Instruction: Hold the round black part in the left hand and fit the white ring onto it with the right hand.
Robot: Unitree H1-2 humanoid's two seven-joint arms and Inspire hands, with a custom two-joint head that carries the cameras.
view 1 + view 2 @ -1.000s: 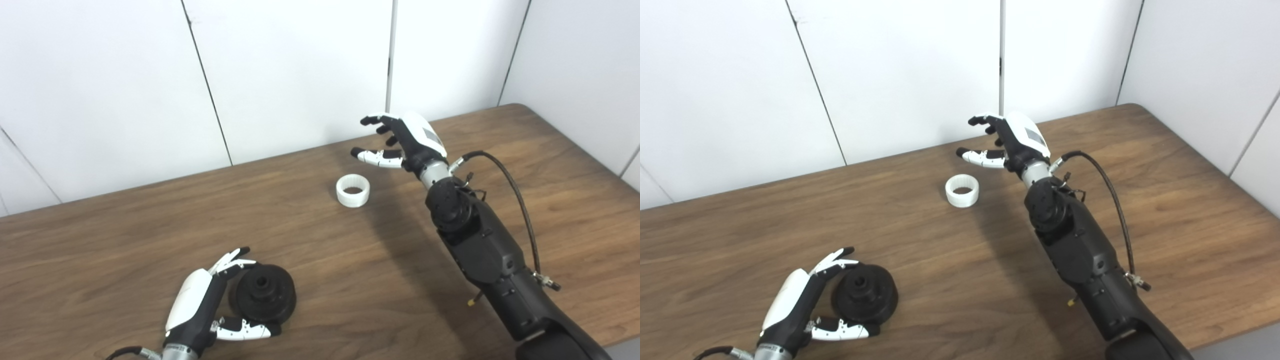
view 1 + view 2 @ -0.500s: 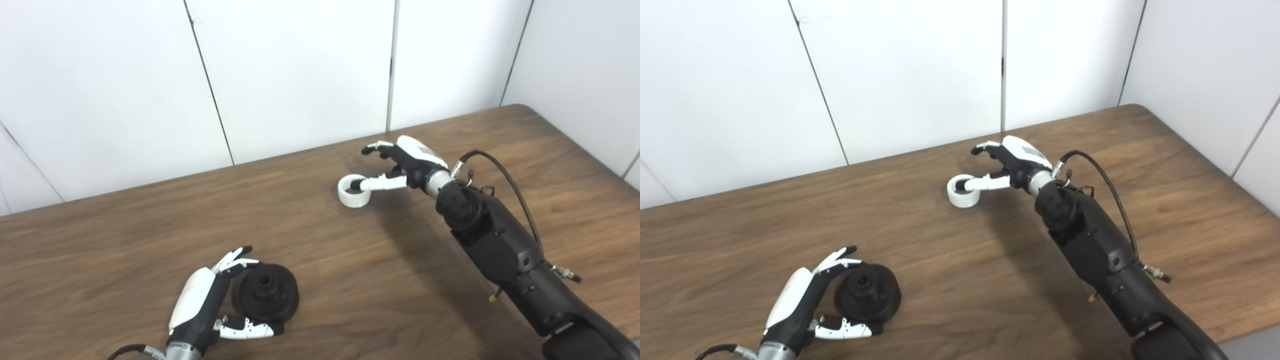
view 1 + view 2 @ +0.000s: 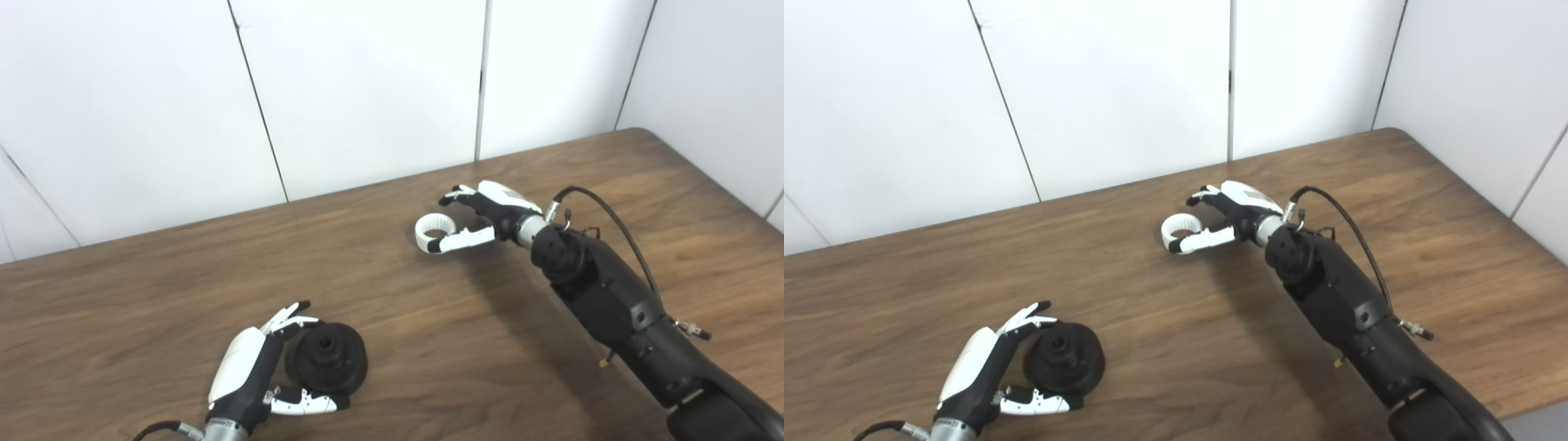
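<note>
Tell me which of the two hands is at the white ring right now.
The right hand, far across the table; its fingers and thumb flank the white ring. The left hand sits near, against the round black part.

— From here, can you tell if the white-and-black right hand (image 3: 490, 211) actually grips the small white ribbed ring (image 3: 432, 228)?

— No. Its thumb crosses the ring's near wall and hides the contact.

— And the white-and-black left hand (image 3: 980, 373)?

— Its palm covers one side of the round black pulley-like part (image 3: 1064, 366); both arms run off the bottom edge.
</note>
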